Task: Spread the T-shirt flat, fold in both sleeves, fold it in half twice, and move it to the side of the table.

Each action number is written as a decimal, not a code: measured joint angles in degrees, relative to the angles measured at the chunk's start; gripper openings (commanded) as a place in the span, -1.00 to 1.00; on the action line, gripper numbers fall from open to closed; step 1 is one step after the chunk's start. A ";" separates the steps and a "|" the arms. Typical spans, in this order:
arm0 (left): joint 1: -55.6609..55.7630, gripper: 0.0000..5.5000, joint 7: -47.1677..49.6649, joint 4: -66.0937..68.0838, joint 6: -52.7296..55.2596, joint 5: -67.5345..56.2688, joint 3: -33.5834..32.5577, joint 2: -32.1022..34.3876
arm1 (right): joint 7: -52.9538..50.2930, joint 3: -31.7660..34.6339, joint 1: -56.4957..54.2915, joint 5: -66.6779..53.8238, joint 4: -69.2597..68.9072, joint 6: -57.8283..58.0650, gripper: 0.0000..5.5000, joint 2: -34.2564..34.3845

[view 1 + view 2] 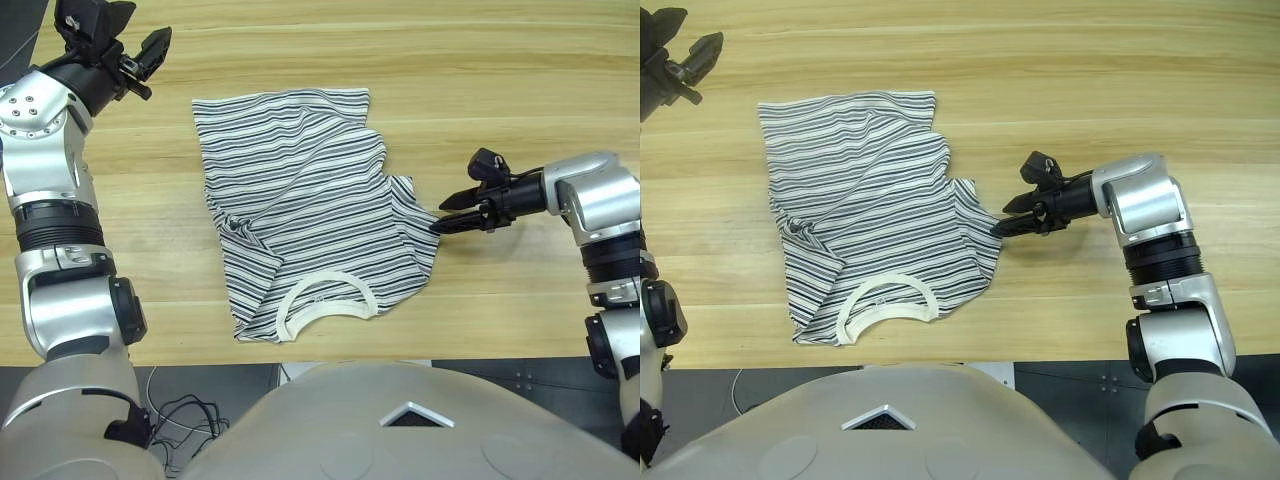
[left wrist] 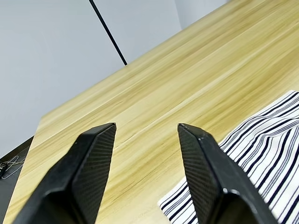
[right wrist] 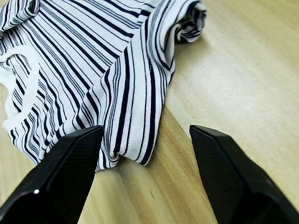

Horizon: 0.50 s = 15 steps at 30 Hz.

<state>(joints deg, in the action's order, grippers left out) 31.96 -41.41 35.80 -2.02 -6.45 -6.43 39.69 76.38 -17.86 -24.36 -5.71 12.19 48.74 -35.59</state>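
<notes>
On your light wooden desk (image 1: pixel 520 70) the black-and-white striped T-shirt (image 1: pixel 300 200) lies rumpled mid-desk, collar toward the robot, sleeves bunched. Your right gripper (image 3: pixel 145 130), spread, sits at its right edge; closing too deep could pinch several layers and drag the shirt askew. Your left gripper (image 2: pixel 145 127), also spread, hovers off the far left corner. Black cables (image 1: pixel 185 415) lie on the floor.

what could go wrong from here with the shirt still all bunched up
1. The right gripper is open at the T-shirt's folded-over side edge. It may pinch several layers and drag the fabric instead of unfolding it.
2. The left gripper is open and off the cloth near the far corner, so nothing pins the shirt. A one-sided pull could slide it.
3. The collar lies near the table's front edge.
</notes>
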 measured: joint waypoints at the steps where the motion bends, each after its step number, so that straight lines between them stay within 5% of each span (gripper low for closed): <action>1: 0.00 -0.10 -0.15 0.00 0.00 0.00 0.00 0.00 | -0.06 -0.21 0.35 -0.71 -0.57 0.37 0.24 -0.17; 15: 0.00 -0.10 -0.74 0.04 -0.12 0.53 0.58 0.00 | -2.45 -2.47 0.74 -3.47 -1.34 1.79 -0.60 -1.15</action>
<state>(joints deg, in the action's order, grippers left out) 31.96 -42.14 35.84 -2.15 -5.93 -5.85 39.69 73.93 -20.33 -23.61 -9.18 10.85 50.53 -36.74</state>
